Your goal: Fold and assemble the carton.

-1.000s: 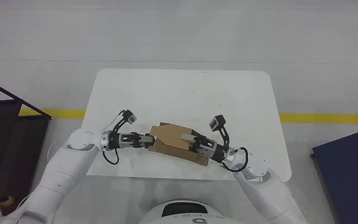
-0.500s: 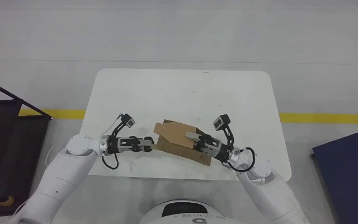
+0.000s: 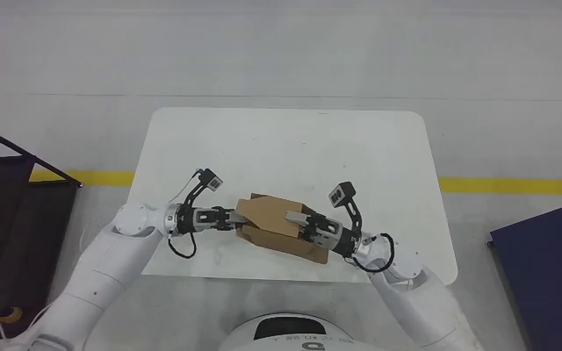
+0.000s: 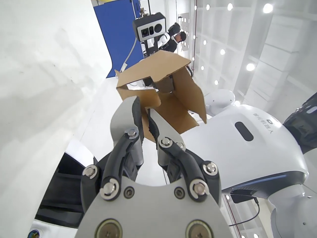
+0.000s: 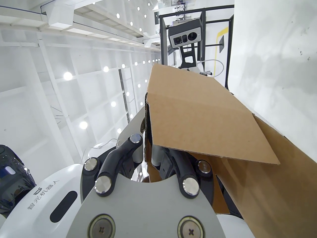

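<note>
A brown cardboard carton (image 3: pixel 274 221), partly opened with loose flaps, is held just above the near part of the white table (image 3: pixel 351 149) between both arms. My left gripper (image 3: pixel 236 218) is at the carton's left end. In the left wrist view my left gripper (image 4: pixel 144 111) is shut on a small end flap of the carton (image 4: pixel 171 75). My right gripper (image 3: pixel 301 221) reaches in from the right. In the right wrist view my right gripper (image 5: pixel 148 147) clamps an edge of the carton (image 5: pixel 198 115), whose top panel hides the fingertips.
The far half of the table is bare white surface. A yellow floor line (image 3: pixel 500 184) runs beneath the table. A dark frame (image 3: pixel 26 202) stands off the left edge and a blue panel (image 3: pixel 531 263) off the right.
The left gripper rose a little. The carton shifted slightly right and returned left, its left end now more pointed.
</note>
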Available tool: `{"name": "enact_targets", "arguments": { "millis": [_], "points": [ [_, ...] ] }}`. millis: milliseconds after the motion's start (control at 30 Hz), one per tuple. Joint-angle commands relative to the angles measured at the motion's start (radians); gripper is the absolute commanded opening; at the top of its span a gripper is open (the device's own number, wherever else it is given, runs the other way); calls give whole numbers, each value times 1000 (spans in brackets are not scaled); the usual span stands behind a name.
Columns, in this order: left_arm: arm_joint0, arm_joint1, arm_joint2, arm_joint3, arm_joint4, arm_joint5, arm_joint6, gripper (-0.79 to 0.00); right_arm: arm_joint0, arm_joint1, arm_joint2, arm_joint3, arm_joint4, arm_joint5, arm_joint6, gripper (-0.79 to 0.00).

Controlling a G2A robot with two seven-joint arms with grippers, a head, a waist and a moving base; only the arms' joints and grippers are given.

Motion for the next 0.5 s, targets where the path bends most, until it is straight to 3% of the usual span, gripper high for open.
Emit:
{"name": "enact_targets", "arguments": {
  "millis": [0, 467],
  "points": [
    [-6, -2, 6, -1, -4, 1, -1, -785, 1, 0, -3, 1, -1, 2, -1, -785],
    [-46, -15, 44, 4, 21, 5, -5, -779, 20, -3, -30, 13, -10, 10, -4, -785]
  ]
}}
